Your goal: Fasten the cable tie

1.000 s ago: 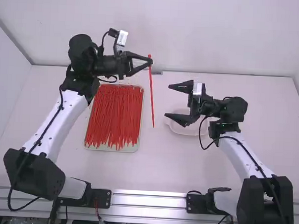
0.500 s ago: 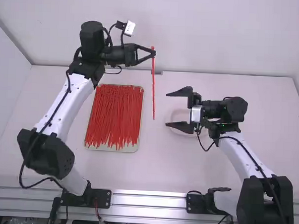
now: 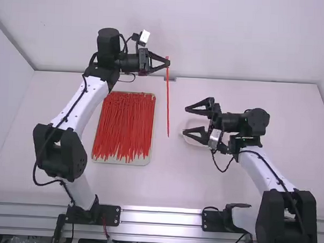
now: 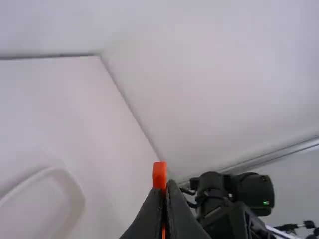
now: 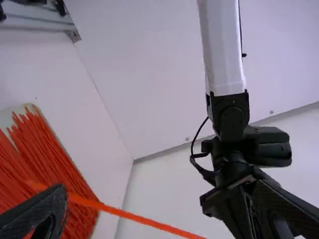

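Left pincer (image 3: 164, 61), in the high view, is clenched on the top end of a red tie (image 3: 168, 100), above the far right corner of the tray (image 3: 121, 161). From there the tie hangs upright just beside the tray's right edge, apart from the red ties (image 3: 124, 125) piled in it. Farther right of the tray, past the tie, the right pincer (image 3: 193, 122) is released and spread wide. It does not touch the tie and sits over a white dish (image 3: 196, 143) on the desk (image 3: 292, 105).

Left wrist view: both fingers (image 4: 147, 219) press together on the tie's orange-red head, which sticks out past their tips. The right arm (image 4: 239, 191) lies beyond.

Right wrist view: both of its own fingers (image 5: 37, 211) show, and the tie slants across just past them. The tray's ties fan out behind, and the left arm (image 5: 222, 45) stands beyond.
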`<state>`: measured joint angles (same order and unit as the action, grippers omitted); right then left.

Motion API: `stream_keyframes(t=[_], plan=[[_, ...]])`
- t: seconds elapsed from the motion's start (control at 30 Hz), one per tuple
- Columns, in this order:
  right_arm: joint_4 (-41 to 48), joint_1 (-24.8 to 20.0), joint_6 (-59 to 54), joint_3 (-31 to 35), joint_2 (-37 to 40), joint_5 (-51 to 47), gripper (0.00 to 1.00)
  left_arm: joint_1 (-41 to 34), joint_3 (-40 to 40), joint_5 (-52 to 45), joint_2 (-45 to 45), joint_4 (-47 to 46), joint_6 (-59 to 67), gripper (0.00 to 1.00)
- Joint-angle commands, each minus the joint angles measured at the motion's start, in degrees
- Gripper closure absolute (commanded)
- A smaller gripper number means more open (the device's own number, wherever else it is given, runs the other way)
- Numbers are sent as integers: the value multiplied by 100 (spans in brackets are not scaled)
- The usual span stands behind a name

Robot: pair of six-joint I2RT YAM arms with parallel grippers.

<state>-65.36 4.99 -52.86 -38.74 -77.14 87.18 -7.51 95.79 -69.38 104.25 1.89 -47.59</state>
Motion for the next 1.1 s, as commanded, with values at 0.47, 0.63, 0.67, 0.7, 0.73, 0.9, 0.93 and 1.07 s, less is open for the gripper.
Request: stream_keyframes(t=[0.47,0.63,0.67,0.7,0.73,0.9,0.93,1.07], plan=[[-17,330,-1569,90,-7,-149,1,-131,203,-887,7,-452,-1519,98],[-20,505,-1880,90,-7,-168,1,-188,203,-870,7,-769,-1416,98],[-17,553,-1950,90,-7,-184,1,-201,201,-857,7,-798,-1401,98],[-20,599,-1958,90,-7,-236,1,-267,201,-807,7,-896,-1340,98],[-22,616,-1958,90,-7,-269,1,-291,201,-774,7,-901,-1335,98],[-22,837,-1952,90,-7,-518,0,-409,203,-660,7,-802,-1261,98],[-22,866,-1963,90,-7,-529,3,-417,203,-625,7,-811,-1255,98],[-20,962,-1941,90,-7,-651,26,-463,203,-516,7,-710,-1259,98]])
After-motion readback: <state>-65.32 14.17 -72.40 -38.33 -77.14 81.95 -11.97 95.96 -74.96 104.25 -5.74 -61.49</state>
